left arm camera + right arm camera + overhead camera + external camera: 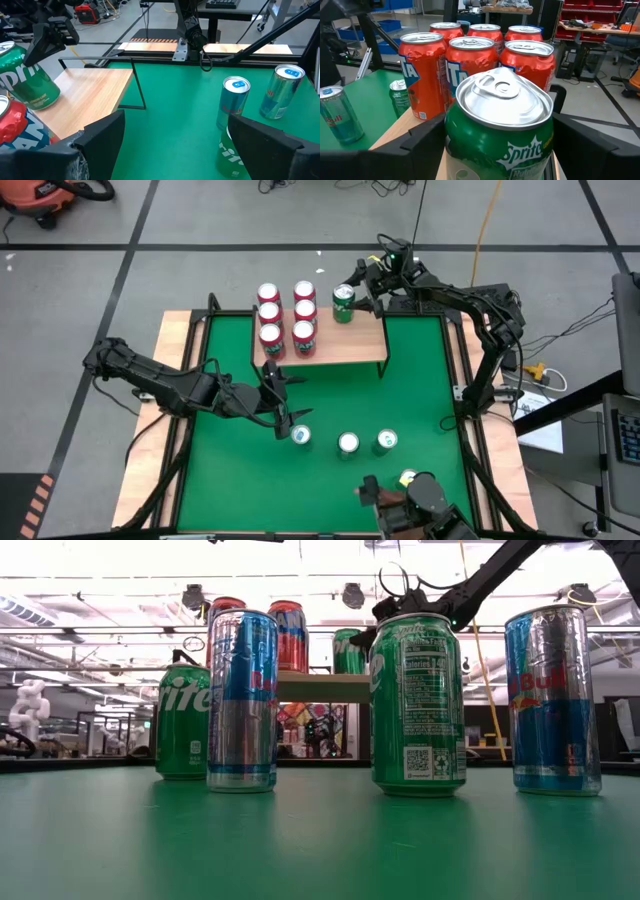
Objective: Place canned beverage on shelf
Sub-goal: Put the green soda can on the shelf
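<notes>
Right gripper brackets the green can standing on the shelf beside 6 red cans; grip probably loosening. Open fully, back straight off. Left gripper open, empty.

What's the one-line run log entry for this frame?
phase: placing | right end effector: around green Sprite can standing on shelf beside six red cans | left end effector: open, near Sprite can on table
</notes>
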`<state>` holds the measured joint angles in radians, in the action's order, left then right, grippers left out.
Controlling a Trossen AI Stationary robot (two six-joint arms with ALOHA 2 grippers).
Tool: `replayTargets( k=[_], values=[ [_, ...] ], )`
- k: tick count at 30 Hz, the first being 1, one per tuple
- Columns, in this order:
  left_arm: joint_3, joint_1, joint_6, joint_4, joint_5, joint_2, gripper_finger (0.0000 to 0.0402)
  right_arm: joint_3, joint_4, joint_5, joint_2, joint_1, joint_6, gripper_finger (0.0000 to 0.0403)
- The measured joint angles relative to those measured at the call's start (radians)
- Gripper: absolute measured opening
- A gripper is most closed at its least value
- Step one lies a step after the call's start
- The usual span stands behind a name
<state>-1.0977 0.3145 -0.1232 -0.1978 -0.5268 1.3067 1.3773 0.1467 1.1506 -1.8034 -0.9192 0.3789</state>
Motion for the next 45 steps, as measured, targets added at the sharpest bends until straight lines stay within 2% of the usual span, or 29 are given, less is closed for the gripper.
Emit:
replayTargets(
  k=[6, 45],
  values=[
    [0.000, 0.000, -0.001, 0.000, 0.000, 0.000, 0.0352, 0.000, 0.001, -0.026, 0.000, 0.000, -0.001, 0.0326],
    [0.000, 0.000, 0.006, -0.007, 0.000, 0.000, 0.0352, 0.000, -0.005, -0.046, 0.015, -0.005, -0.086, 0.0330]
  ],
)
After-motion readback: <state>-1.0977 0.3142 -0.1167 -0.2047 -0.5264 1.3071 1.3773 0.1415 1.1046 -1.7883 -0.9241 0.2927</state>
